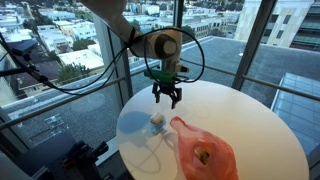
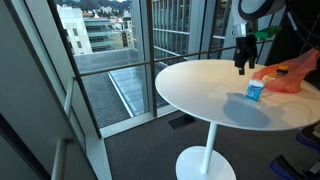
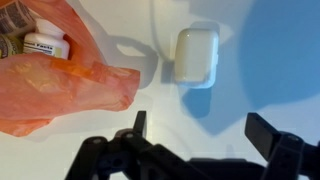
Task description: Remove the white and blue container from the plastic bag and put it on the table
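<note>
The white and blue container (image 1: pixel 157 120) stands on the round white table (image 1: pixel 260 135), outside the orange plastic bag (image 1: pixel 205 152). It also shows in an exterior view (image 2: pixel 255 90), to the left of the bag, and in the wrist view (image 3: pixel 196 56), to the right of it. My gripper (image 1: pixel 167 96) hangs open and empty above the table, above and apart from the container. In the wrist view its two fingers (image 3: pixel 200 132) are spread wide with only table between them. The bag (image 2: pixel 288 76) still holds other items.
A small white bottle with a label (image 3: pixel 45 45) lies inside the bag. The table (image 2: pixel 200 90) stands next to tall glass windows (image 1: pixel 60 80) with a railing. Black cables loop off the arm near the window.
</note>
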`<state>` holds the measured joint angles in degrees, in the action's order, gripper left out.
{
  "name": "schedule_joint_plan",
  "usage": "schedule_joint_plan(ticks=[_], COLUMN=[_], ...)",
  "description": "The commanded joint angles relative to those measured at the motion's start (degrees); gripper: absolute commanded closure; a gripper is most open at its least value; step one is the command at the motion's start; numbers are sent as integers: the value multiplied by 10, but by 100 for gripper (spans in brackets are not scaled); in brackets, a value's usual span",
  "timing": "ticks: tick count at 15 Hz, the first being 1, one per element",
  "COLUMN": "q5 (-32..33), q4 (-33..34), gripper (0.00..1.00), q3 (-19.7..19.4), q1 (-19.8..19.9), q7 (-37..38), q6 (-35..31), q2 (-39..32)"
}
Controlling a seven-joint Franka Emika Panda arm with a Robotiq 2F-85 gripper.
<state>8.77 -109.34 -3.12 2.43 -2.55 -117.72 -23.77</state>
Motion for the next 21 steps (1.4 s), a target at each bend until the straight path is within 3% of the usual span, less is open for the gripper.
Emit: schedule_joint_plan(ticks=[1, 11, 18, 21], q5=[-12, -21, -114, -103], q4=[-58, -180, -186, -180], gripper=[0, 0, 0, 0], q3=[3, -20, -46, -45], q1=[4, 21, 35, 34], q7=[-4, 9, -88, -74], q6=[-19, -10, 22, 17], q2=[62, 249, 341, 335])
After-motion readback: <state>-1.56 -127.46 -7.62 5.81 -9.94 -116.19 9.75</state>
